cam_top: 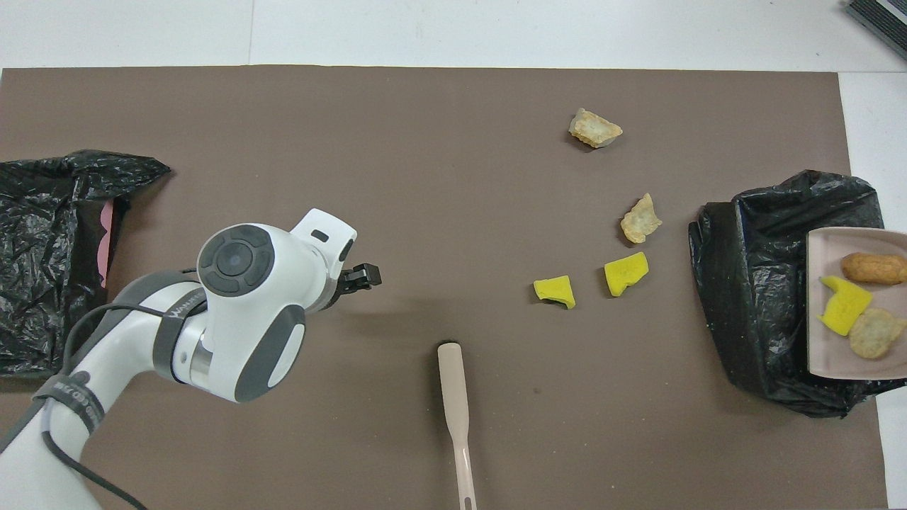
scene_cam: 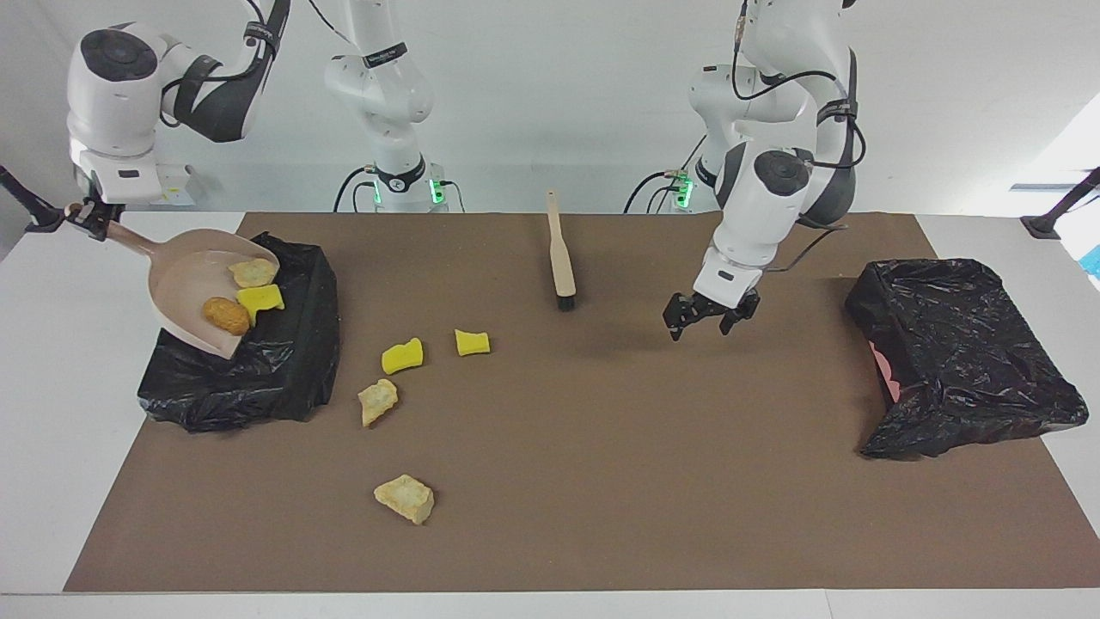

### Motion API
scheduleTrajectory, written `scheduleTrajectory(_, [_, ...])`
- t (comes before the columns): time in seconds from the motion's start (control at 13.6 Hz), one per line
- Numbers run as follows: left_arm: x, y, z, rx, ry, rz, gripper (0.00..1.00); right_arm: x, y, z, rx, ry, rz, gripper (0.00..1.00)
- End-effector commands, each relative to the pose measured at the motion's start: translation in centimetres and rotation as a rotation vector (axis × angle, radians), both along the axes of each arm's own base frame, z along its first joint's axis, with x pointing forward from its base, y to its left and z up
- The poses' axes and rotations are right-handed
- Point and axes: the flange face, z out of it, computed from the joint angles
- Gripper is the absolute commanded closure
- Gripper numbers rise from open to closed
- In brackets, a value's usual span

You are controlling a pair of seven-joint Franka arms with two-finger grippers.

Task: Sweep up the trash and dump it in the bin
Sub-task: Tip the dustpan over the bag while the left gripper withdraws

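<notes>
So the right hand (scene_cam: pixel 86 213) grips the dustpan (scene_cam: pixel 193 288), three scraps (scene_cam: pixel 245 297) tipped over the bin (scene_cam: pixel 284 370); four scraps (scene_cam: pixel 404 357) remain; the left hand (scene_cam: pixel 710 316) hangs open.

Bright, even light from above; soft short shadows under the brush (scene_cam: pixel 560 258) and scraps; bin liners (scene_cam: pixel 962 352) glint; focus sharp throughout.

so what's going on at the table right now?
The right gripper is shut on the handle of the beige plastic dustpan, tilted over the black-bagged bin at the right arm's end of the table, with a brown oval lump, a yellow sponge piece and a pale beige chunk on it. The left gripper hangs open and empty above the brown mat. The beige brush lies loose. Four scraps remain on the mat.
</notes>
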Motion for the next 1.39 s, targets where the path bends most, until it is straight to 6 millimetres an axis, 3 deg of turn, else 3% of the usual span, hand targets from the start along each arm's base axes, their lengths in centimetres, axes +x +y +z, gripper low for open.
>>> scheduleTrajectory(0.0, [1.9,3.5,3.3,0.030,0.002,-0.116,0.00,-0.9,2.9,0.9,-0.089,-0.009,0.002,1.00])
scheduleTrajectory(0.22, [2.8,6.6,6.4,0.044,0.030,-0.191,0.00,-0.9,5.3,2.2,-0.163,0.034,0.025,1.00])
scheduleTrajectory(0.44, [2.9,8.7,8.8,0.098,0.054,-0.291,0.00,-1.5,5.2,5.2,-0.202,0.042,0.011,1.00])
scheduleTrajectory(0.73, [1.0,10.9,12.8,0.133,0.075,-0.314,0.00,-1.3,4.8,8.9,-0.223,0.049,0.040,1.00])
scheduleTrajectory(0.95, [0.7,12.3,13.5,0.133,0.074,-0.273,0.00,-0.8,5.0,10.7,-0.216,0.015,0.029,1.00])
scheduleTrajectory(1.32, [0.6,13.1,13.7,0.130,0.072,-0.262,0.00,0.5,7.7,9.4,-0.013,-0.088,-0.034,1.00])
